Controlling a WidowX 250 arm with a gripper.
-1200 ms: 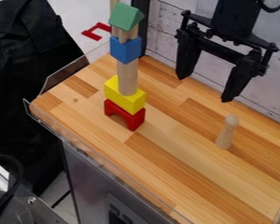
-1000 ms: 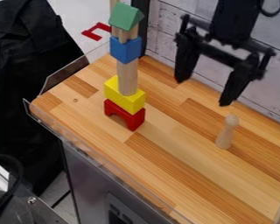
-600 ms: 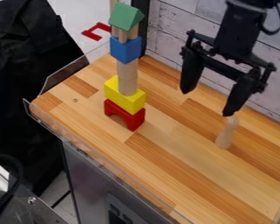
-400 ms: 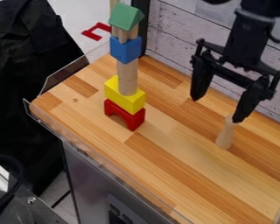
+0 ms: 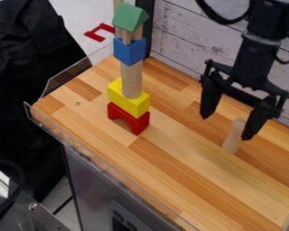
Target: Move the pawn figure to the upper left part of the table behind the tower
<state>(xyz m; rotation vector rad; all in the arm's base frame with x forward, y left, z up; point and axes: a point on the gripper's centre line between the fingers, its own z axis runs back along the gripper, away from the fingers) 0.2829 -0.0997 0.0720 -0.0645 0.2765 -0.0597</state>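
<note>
Across the wooden table (image 5: 171, 180), the largest risk looks to be the carry toward the upper left: the tall tower (image 5: 132, 81) seems merely stacked, so an arm swinging too low or too near could topple it. Next comes the black gripper (image 5: 226, 127), its fingers spread wide with nothing held between them. In the camera view the finger nearer the right edge appears right beside the pawn figure (image 5: 233, 138) (whether they touch, I cannot tell), so an off-centre descent could tip the pawn over before any grasp. A pinch on the rounded head alone might let it slip, since the shape narrows below and then flares to the base.

The pawn stands on the right-hand part of the tabletop, well apart from the tower. It is upright, head up and base down, its long axis roughly vertical to the wood
</note>
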